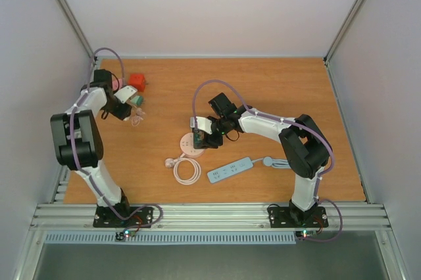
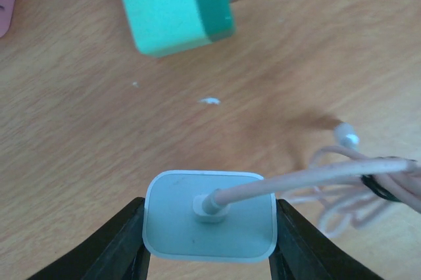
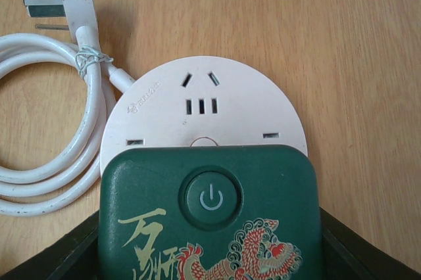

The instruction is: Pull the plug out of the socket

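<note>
**While the right gripper clamps the green plug over the round socket**

Right gripper (image 3: 210,254): jaws narrowed onto the green plug (image 3: 209,214), one finger against each side of the body, with the power button facing the wrist camera. Directly beneath the plug and reaching just ahead of the fingertips lies the round socket (image 3: 204,106), flat on the table (image 3: 342,43). Its free outlet holes show beyond the plug's front edge. Whether the prongs are seated is hidden by the plug body. The socket's own cord (image 3: 39,116) coils to the gripper's left.

Judged from this pose, the pull must run straight away from the socket face, up off the table. The socket itself is unheld and may lift with the plug.

Left gripper (image 2: 209,247): closed on a white charger block (image 2: 171,221) with its cable (image 2: 309,178) trailing to the right. A teal charger cube (image 2: 174,7) lies ahead of it. This arm is well apart from the socket, so the right arm is the nearer.
</note>
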`<act>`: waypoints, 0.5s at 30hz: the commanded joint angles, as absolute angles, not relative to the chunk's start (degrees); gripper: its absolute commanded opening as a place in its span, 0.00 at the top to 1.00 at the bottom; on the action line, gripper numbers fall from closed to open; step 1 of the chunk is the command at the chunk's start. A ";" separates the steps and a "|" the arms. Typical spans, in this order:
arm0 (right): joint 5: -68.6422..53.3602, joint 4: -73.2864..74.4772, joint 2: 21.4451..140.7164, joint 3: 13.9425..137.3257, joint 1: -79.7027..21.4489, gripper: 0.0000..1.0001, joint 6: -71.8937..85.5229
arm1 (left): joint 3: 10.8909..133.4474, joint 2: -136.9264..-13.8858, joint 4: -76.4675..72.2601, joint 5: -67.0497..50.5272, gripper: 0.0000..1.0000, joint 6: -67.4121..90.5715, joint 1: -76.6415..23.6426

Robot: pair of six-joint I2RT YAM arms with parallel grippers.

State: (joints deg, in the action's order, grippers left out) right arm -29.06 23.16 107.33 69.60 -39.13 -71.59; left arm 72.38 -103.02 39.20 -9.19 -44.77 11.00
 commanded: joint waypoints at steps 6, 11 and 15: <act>-21.62 25.75 109.94 68.92 -38.52 0.98 -70.07 | 84.33 -114.08 47.13 -0.64 0.60 -36.31 11.55; -21.92 25.79 109.95 69.10 -38.52 0.98 -69.64 | 87.21 -117.54 48.63 3.07 0.59 -34.72 12.95; -21.91 25.92 110.09 69.43 -38.55 0.97 -69.39 | 88.62 -118.50 49.97 4.66 0.59 -33.94 14.48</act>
State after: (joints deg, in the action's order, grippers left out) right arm -27.86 22.90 107.35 69.91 -39.13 -70.57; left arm 87.31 -115.66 47.24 -0.69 -35.42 11.94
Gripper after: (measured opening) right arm 0.630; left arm 0.465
